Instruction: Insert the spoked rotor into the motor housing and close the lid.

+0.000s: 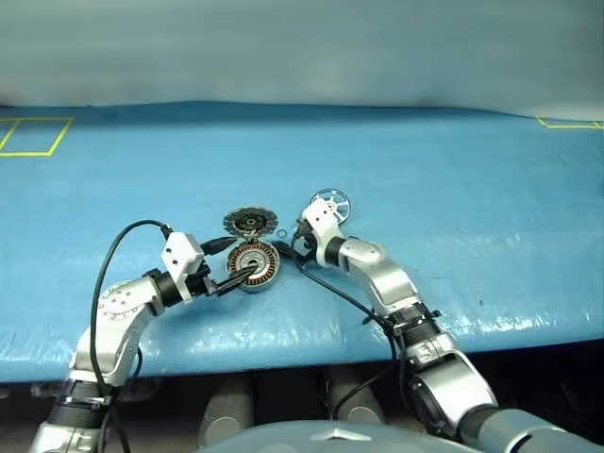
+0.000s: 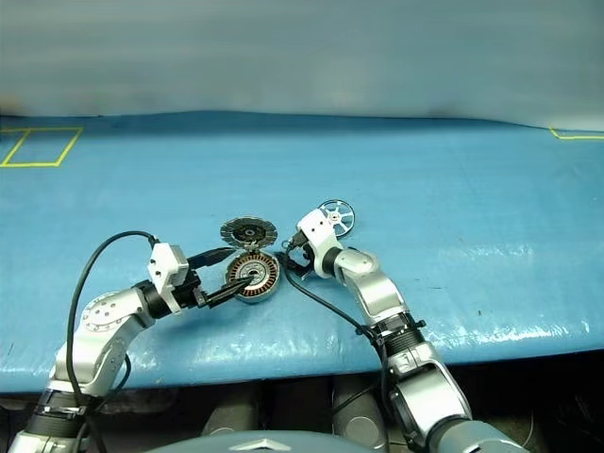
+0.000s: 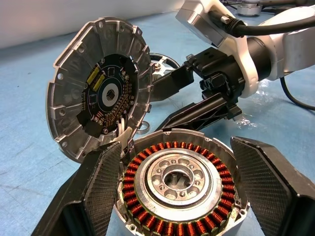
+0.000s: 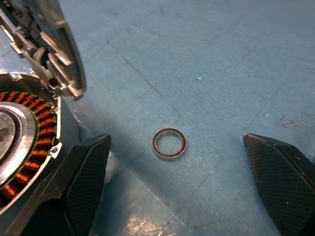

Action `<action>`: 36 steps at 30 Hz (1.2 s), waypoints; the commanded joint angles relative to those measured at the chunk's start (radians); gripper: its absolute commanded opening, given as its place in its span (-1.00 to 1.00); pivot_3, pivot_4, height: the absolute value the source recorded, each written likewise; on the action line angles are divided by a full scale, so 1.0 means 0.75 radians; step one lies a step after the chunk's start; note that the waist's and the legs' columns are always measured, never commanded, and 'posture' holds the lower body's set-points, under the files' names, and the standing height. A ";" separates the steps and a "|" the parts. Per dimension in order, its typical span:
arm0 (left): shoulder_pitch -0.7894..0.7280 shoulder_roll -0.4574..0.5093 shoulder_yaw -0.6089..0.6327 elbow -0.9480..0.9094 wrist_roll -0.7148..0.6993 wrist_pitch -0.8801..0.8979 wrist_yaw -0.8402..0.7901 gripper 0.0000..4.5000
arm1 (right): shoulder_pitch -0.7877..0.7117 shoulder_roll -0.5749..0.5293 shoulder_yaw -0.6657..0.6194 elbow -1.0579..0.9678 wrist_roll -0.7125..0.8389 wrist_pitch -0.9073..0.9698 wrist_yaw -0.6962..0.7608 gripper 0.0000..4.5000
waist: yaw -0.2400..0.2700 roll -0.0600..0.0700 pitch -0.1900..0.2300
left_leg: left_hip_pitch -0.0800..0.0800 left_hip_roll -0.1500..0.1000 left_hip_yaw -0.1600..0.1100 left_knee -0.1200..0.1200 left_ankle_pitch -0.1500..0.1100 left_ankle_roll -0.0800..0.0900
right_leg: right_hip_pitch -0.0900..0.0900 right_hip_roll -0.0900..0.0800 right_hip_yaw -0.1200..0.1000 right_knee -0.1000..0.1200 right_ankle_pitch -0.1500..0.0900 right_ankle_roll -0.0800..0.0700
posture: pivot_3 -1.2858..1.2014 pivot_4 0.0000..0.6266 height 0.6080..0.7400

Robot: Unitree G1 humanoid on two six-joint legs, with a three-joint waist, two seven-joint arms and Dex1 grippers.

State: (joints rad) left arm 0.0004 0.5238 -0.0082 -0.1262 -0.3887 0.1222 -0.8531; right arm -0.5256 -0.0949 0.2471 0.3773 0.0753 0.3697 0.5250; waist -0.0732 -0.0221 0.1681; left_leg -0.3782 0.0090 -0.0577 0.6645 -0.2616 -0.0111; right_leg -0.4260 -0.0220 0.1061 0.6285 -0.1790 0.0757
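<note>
I see a blue-covered worktop carrying all parts, with yellow tape outlines at its far corners. The lid stands hinged upward off the far edge of the motor housing; its inner face shows a dark circuit board and ribbed rim. The housing sits open, copper windings ringing a silver centre hub.

My left gripper is spread wide, one finger on each side of the housing. I cannot tell whether either finger touches the wall; it grasps nothing.

My right gripper is fully released and empty, fingers straddling a small thin ring that lies flat on the worktop just beside the housing, clear of both fingers.

The spoked rotor lies on the worktop beyond the right wrist, well apart from the housing and partly hidden by the wrist in the head views.

A faint red mark sits on the cover near the right finger; I cannot read it. Board components on the lid are too small to identify.
</note>
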 commanded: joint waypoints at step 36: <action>0.130 0.014 0.072 0.109 0.098 -0.242 -0.074 0.73 | 0.271 -0.168 0.151 -0.800 0.118 0.248 0.193 -0.67 | -0.009 0.000 0.000 | 0.000 0.001 0.001 -0.002 0.000 0.000 | -0.001 0.000 0.000 -0.001 -0.002 -0.001 | 0.03 -0.52 1.00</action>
State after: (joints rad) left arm 0.0970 0.5241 0.0407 -0.0499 -0.3295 -0.0157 -0.8986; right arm -0.2961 -0.2284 0.3499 -0.2254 0.1687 0.5749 0.6701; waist -0.0797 -0.0220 0.1680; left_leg -0.3783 0.0098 -0.0573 0.6632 -0.2617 -0.0112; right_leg -0.4271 -0.0217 0.1059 0.6279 -0.1804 0.0746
